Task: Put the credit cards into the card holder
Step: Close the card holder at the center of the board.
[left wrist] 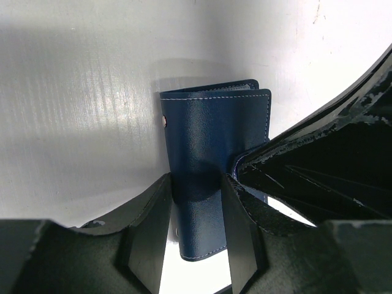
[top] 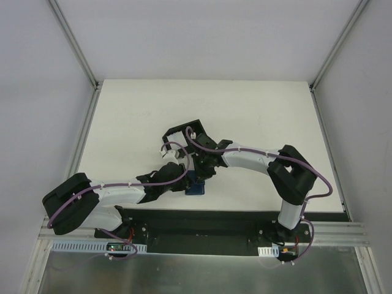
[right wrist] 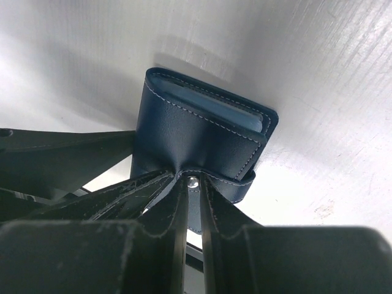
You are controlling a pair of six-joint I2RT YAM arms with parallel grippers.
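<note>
Holding one folded blue wallet [left wrist: 214, 135] over the white table [top: 245, 110] near its front edge, just in front of one black box [top: 180, 127]. Clamping the wallet's lower half with the left gripper [left wrist: 196, 184], fingers partway open around the leather. Pinching its snap strap [right wrist: 244, 184] with the right gripper [right wrist: 193, 179], fingers nearly together. Showing pale layers inside the wallet's open end, impossible to tell whether cards or slots. Hiding the box's contents beneath two crossing arms.

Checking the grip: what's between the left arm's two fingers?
The folded blue wallet, clamped between the left fingers; it shows in the left wrist view.
</note>
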